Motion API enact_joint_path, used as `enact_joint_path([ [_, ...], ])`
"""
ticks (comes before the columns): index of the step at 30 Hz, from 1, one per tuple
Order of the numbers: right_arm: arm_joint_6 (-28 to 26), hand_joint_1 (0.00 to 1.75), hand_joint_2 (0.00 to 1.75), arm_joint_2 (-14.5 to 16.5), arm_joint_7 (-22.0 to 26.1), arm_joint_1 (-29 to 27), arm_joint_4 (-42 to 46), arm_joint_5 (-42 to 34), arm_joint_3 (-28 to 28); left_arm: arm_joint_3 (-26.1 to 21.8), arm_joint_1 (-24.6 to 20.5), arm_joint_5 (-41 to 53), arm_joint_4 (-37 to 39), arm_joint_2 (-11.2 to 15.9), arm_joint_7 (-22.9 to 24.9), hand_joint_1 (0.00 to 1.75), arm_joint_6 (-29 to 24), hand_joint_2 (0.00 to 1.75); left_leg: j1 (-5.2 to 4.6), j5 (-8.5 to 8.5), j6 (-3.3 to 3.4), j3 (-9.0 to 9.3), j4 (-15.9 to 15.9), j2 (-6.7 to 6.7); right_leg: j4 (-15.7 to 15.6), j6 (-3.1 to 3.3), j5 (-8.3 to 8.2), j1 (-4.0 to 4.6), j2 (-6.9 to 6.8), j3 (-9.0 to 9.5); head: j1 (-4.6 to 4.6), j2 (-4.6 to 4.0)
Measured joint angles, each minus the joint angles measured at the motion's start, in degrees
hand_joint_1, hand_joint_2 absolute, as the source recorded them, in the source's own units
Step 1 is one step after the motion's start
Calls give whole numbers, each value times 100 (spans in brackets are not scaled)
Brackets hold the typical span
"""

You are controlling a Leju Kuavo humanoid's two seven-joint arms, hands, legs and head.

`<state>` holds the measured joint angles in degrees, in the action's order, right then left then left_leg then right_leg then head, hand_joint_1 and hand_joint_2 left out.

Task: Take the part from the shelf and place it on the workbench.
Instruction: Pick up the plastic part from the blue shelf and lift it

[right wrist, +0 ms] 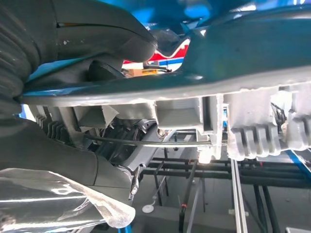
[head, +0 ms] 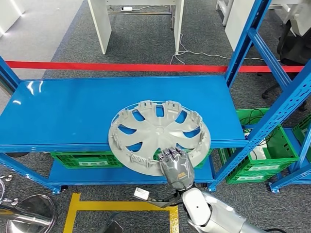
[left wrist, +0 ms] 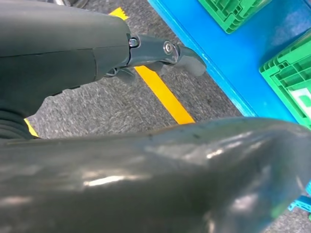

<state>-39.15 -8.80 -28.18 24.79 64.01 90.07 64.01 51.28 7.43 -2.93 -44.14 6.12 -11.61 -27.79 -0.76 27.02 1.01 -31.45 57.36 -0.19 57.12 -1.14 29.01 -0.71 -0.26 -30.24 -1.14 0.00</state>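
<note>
The right hand [head: 177, 167] reaches up from six o'clock and grips the near rim of the grey wheel cover [head: 159, 136], fingers over the top and thumb beneath. The cover lies on the blue shelf [head: 73, 114], overhanging its front edge. The left hand [left wrist: 165, 53] hangs over the floor, its fingers apart and holding nothing.

Head view looks down on the shelf [head: 73, 111] — wrist views close, low.

1 hubcap [head: 159, 136], 1 blue shelf [head: 73, 111], at least 5 green crates [head: 269, 150]
</note>
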Motion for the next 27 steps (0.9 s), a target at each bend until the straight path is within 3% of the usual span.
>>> enact_joint_path([
  [5,0,175,175,-133,-297,200,275,-5,320,27,-55,-4,111,-4,15,0,-61,0,-6,1,1,-14,19,0,-2,-11,-8,-5,-1,-7,-1,0],
  [11,0,175,175,-273,-298,267,754,-8,465,74,-77,-12,169,-1,41,0,-137,0,-12,8,17,-60,68,0,-3,-44,-27,-9,-1,-29,-1,0],
  [13,0,175,175,-304,-285,276,947,-13,459,110,-81,-19,175,0,56,0,-146,0,-17,2,46,-80,73,0,-12,-72,-42,-14,-1,-39,-1,0],
  [15,-1,175,175,-333,-278,287,1120,-20,447,131,-84,-24,177,-4,67,0,-151,0,9,-44,115,-77,18,11,34,-101,8,-15,3,-86,2,0],
  [17,-2,175,175,-368,-245,297,1262,-23,429,137,-97,-24,180,-9,72,0,-155,0,34,-96,186,-82,-35,26,432,-110,269,-10,9,-290,13,0],
  [19,-2,175,175,-400,-89,252,1422,-24,355,142,-106,-27,185,-12,76,0,-159,0,23,-113,212,-109,-32,31,1208,-113,636,-7,14,-652,20,0],
  [20,-2,175,175,-410,58,196,1518,-26,280,147,-105,-34,188,-13,79,0,-162,0,18,-116,214,-119,-27,31,1528,-115,734,-7,14,-805,19,0],
  [21,-2,175,175,-415,256,120,1626,-27,172,152,-104,-43,192,-13,81,0,-166,0,15,-117,214,-125,-19,30,1654,-115,718,-7,14,-870,19,0],
  [22,-2,175,175,-417,477,34,1740,-28,42,160,-105,-51,196,-13,84,0,-170,0,14,-114,208,-127,-7,29,1549,-111,588,-7,13,-826,19,0],
  [25,-2,175,175,-413,919,-152,2072,-26,-356,176,-113,-60,198,-22,89,0,-187,0,8,-82,151,-148,71,23,478,-75,40,-6,10,-321,18,0],
  [27,-6,175,175,-408,969,-196,2220,-25,-534,184,-117,-61,199,-27,91,0,-201,0,-4,-85,82,-206,127,23,165,-35,-23,9,19,-174,13,0],
])
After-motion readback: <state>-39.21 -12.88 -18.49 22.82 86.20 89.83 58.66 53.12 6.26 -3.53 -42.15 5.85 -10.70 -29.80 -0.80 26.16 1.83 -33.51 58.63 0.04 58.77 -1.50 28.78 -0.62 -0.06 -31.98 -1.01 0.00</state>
